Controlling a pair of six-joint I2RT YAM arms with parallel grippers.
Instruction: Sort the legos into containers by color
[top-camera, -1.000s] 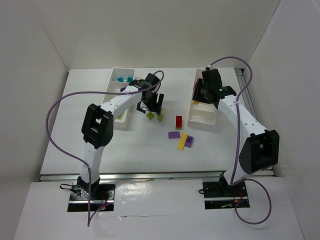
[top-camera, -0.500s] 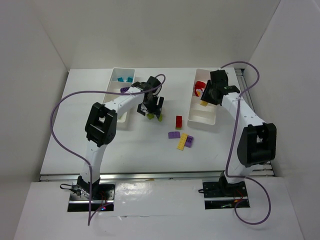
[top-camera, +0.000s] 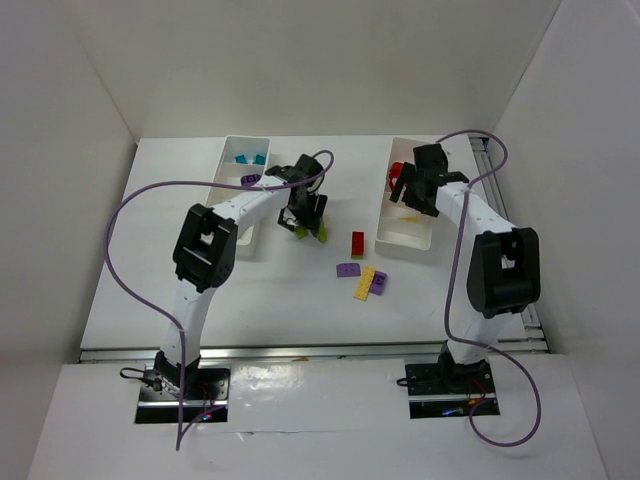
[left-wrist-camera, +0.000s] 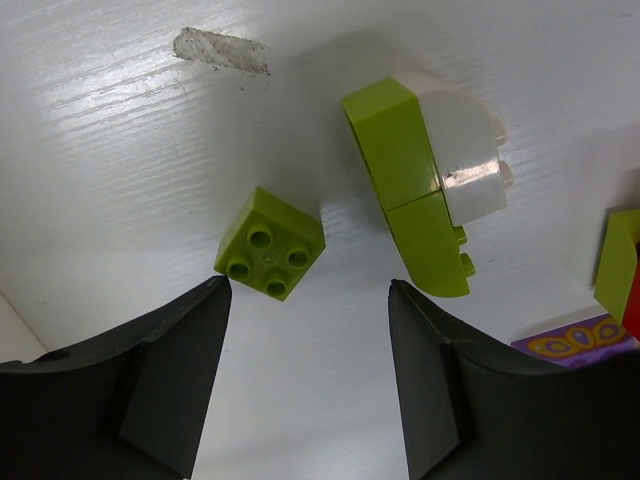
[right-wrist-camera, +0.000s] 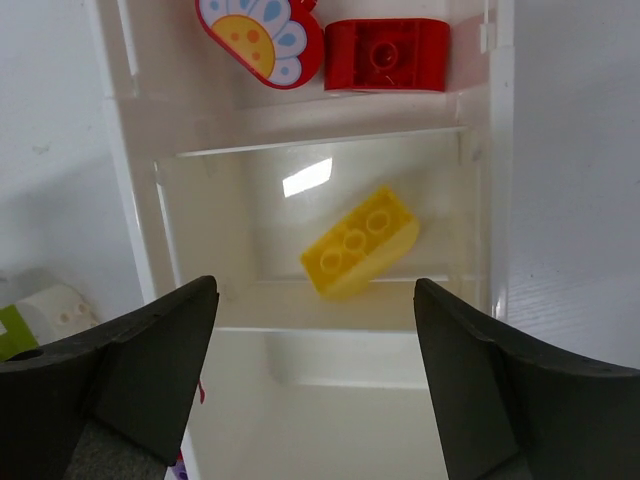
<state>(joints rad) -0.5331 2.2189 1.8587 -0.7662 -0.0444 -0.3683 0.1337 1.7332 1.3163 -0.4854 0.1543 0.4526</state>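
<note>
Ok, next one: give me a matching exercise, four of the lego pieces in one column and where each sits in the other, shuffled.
Pieces:
1. yellow brick
2. small lime brick
3. teal pieces
4. red rounded brick

Places:
A. far compartment of the left tray
B. middle compartment of the right tray
C. on the table, just ahead of the left claw
D. right tray's end compartment, beside the flower piece

Pairs: 1-B, 2-C, 3-A, 4-D

Right gripper (top-camera: 409, 190) over right tray (top-camera: 404, 236)
</note>
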